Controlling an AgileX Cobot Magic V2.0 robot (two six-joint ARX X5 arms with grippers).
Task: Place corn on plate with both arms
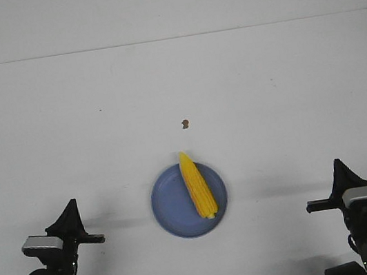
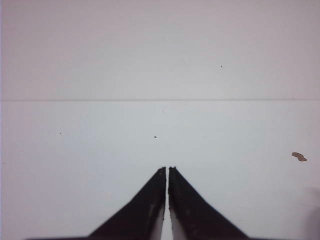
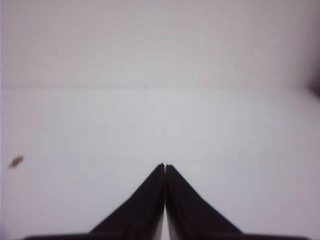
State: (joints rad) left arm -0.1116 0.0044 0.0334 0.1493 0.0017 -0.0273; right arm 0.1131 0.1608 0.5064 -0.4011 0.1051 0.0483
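Note:
The yellow corn (image 1: 196,185) lies on the blue plate (image 1: 171,213) at the front middle of the white table, with its pointed tip over the plate's far rim. My left gripper (image 1: 71,205) is shut and empty at the front left, well apart from the plate. It shows shut in the left wrist view (image 2: 167,169). My right gripper (image 1: 338,164) is shut and empty at the front right. Its jaws meet in the right wrist view (image 3: 164,166). Neither wrist view shows the corn, but both show a sliver of the plate.
A small brown speck (image 1: 184,123) lies on the table beyond the plate. It also shows in the left wrist view (image 2: 299,156) and the right wrist view (image 3: 16,161). The table's far edge meets a white wall.

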